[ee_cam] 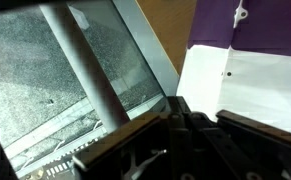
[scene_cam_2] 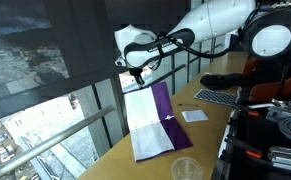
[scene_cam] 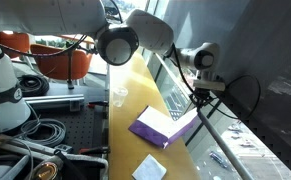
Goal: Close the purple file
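The purple file lies open on the wooden table by the window in both exterior views (scene_cam: pixel 153 127) (scene_cam_2: pixel 169 122). Its white pages (scene_cam_2: pixel 145 125) are spread toward the window side. In the wrist view the purple cover (ee_cam: pixel 260 20) is at the top right and a white page (ee_cam: pixel 255 85) lies below it. My gripper (scene_cam_2: pixel 137 72) (scene_cam: pixel 199 90) grips the file's far, window-side edge, which is raised. In the wrist view its dark fingers (ee_cam: pixel 190 125) sit close together and hold the file's edge.
A small clear plastic cup (scene_cam_2: pixel 185 169) (scene_cam: pixel 118 96) stands on the table. A white note (scene_cam_2: pixel 194 115) (scene_cam: pixel 150 167) and a keyboard (scene_cam_2: pixel 217 97) lie near the file. The window rail (ee_cam: pixel 90 80) runs along the table's edge. Cables and equipment crowd the side bench (scene_cam: pixel 35 130).
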Motion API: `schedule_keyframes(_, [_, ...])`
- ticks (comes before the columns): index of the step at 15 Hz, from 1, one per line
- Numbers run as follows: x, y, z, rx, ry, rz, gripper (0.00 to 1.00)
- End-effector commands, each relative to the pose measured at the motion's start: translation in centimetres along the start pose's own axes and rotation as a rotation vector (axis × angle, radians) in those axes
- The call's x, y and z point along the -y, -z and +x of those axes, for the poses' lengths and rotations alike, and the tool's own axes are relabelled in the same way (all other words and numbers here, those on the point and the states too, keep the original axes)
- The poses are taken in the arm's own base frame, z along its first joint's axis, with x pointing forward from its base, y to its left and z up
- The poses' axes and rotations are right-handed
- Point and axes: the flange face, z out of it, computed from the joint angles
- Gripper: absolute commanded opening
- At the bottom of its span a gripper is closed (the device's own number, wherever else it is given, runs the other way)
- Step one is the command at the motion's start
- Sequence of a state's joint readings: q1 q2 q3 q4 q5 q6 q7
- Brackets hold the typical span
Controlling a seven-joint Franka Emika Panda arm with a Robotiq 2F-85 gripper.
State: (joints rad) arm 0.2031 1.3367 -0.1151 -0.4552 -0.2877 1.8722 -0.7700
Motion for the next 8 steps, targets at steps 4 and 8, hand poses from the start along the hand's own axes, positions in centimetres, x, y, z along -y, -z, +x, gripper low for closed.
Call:
schedule_keyframes(4, [1.2, 1.3, 1.3, 0.073, -0.027, -0.058, 0.0])
schedule_keyframes(8, [1.5, 2.1, 1.1, 0.115, -0.09, -0.061, 0.0])
